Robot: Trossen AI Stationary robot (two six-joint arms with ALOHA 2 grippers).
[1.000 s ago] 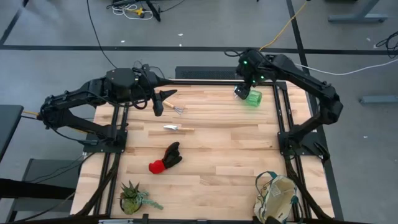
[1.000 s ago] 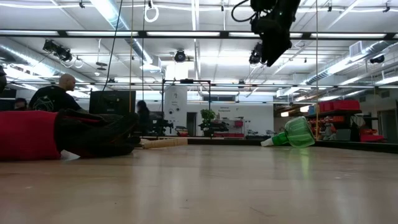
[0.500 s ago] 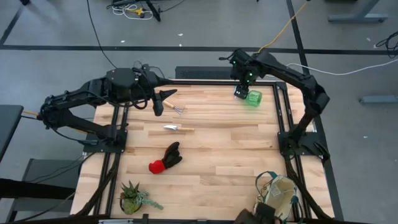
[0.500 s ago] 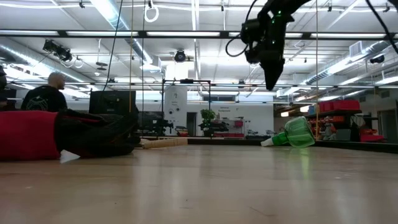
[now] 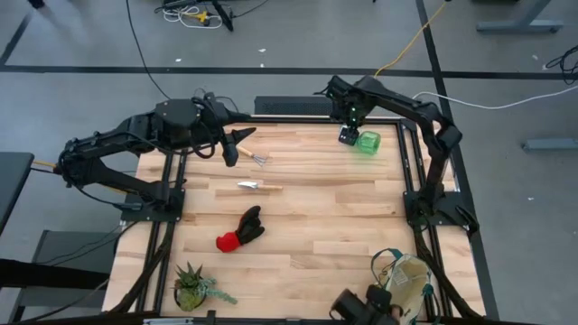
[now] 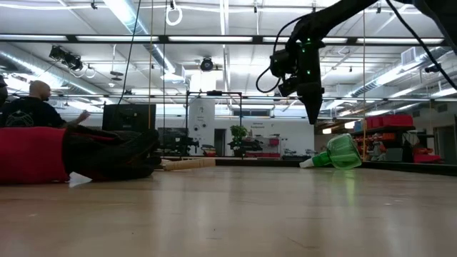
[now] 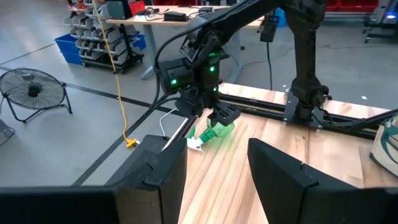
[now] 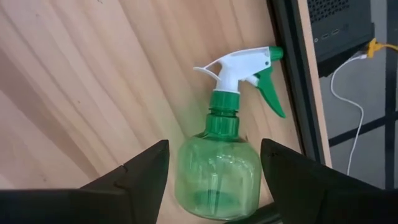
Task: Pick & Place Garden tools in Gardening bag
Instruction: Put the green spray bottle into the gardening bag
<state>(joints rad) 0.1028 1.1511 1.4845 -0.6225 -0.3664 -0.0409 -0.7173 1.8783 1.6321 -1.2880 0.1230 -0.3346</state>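
Hovering with fingers spread, right gripper point(image 8: 211, 180) hides part of spray bottle point(image 8: 227, 155).

Gardening bag point(image 5: 404, 287) cut off (bottom edge), partly hidden.

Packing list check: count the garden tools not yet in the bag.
4. Rake and trowel lie near the left gripper; gloves mid-table; green spray bottle below the right gripper. The bag may hide others.
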